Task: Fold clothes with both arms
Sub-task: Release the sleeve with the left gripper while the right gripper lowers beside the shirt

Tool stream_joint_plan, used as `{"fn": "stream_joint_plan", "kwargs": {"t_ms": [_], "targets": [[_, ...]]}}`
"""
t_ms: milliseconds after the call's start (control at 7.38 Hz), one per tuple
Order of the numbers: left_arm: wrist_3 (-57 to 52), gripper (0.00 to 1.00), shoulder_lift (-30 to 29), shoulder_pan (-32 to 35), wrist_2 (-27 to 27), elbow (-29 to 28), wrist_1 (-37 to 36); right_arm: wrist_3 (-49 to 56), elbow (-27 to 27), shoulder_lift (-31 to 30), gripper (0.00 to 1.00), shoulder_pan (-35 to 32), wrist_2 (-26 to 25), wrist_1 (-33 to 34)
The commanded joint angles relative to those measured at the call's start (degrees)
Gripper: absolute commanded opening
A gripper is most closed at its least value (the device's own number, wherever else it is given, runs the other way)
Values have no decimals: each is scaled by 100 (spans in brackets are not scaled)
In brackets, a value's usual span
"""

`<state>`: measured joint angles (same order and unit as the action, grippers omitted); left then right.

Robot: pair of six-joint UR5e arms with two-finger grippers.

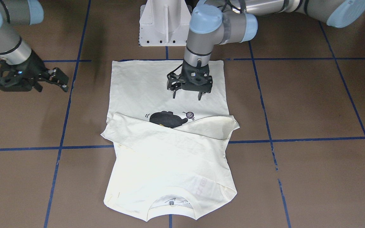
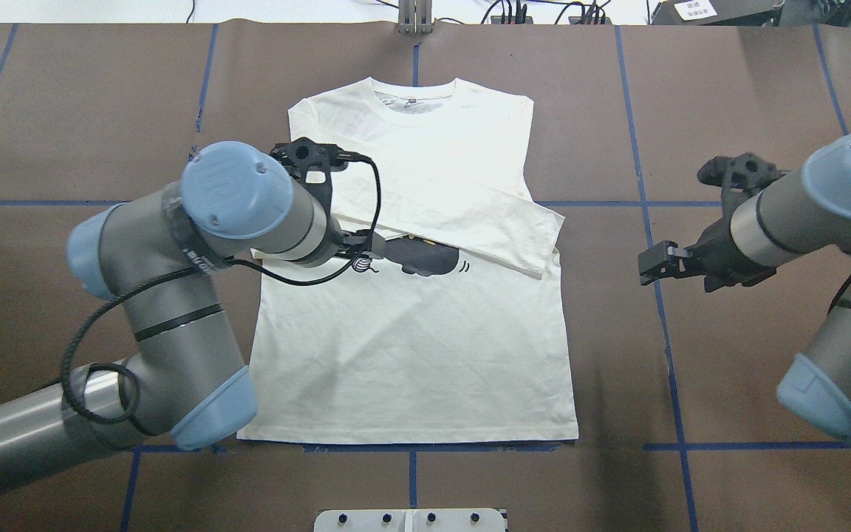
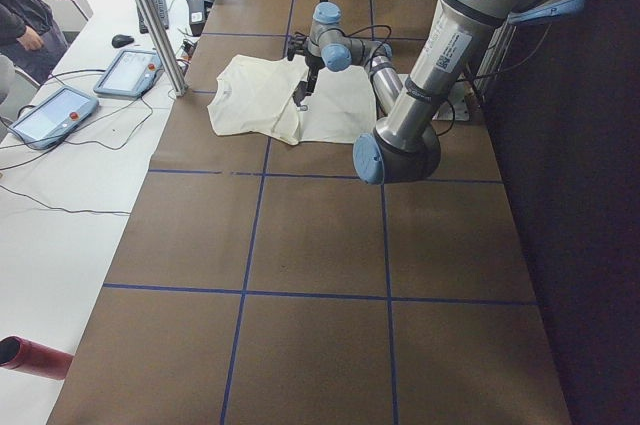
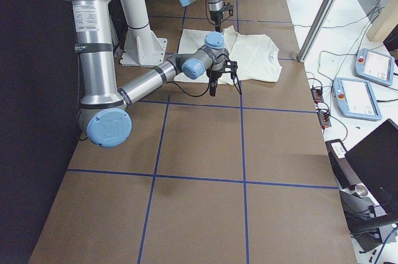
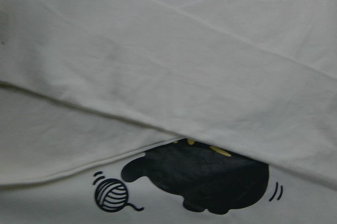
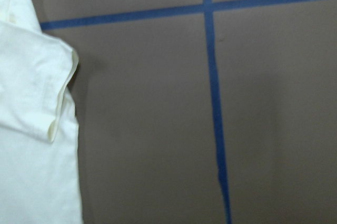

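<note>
Shirt: The shirt (image 1: pixel 169 164) lies flat on the bench (image 1: pixel 312 104), print up. Both sleeves (image 1: pixel 157 133) are crossed over the chest and hide the upper part of the cat print (image 1: pixel 166 119).
Left tool: Your left tool (image 1: pixel 187 95) hangs well above the cloth on the hem side of the cat print. It points straight down with its fingers spread and nothing between them.
Right tool: Your right tool (image 1: pixel 53 86) is off the shirt, over bare bench, well out to the side of the cat print. Its fingers look parted and empty.
Risk, loose sleeves: The crossed sleeves only rest on the body. If you drag or lift the cloth beside the cat print, I expect them to slide and uncross.
Risk, cuffs sticking out: On both sides of the cat print a sleeve end juts past the shirt's edge. The right wrist view shows one cuff (image 6: pixel 63 92) curled up. A side grasp could catch that cuff alone and pull the sleeve out.
Risk, thin pinch: If you come down near the cat print you may take only the top layer, and the back would stay on the bench and bunch.
Risk, uneven lift: The tools sit at very different distances from the cat print. If you start the fold before they are matched, the crease will likely come out skewed.
</note>
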<state>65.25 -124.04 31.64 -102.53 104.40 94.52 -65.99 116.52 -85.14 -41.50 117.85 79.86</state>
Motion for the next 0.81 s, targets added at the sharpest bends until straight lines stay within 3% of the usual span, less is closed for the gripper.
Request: {"fn": "stream_joint_plan", "kwargs": {"t_ms": [0,271,678], "targets": [[-406,100,712,79,-39,764,-153,-1445,257,-20,100,1271,-935,-337],[-443,100,811,97,-31,872,-162,-2353,266,-3,100,2334,-1926,-454],[-443,100,811,97,-39,881,-153,-2498,-49,76,100,2813,-2178,-454]]}}
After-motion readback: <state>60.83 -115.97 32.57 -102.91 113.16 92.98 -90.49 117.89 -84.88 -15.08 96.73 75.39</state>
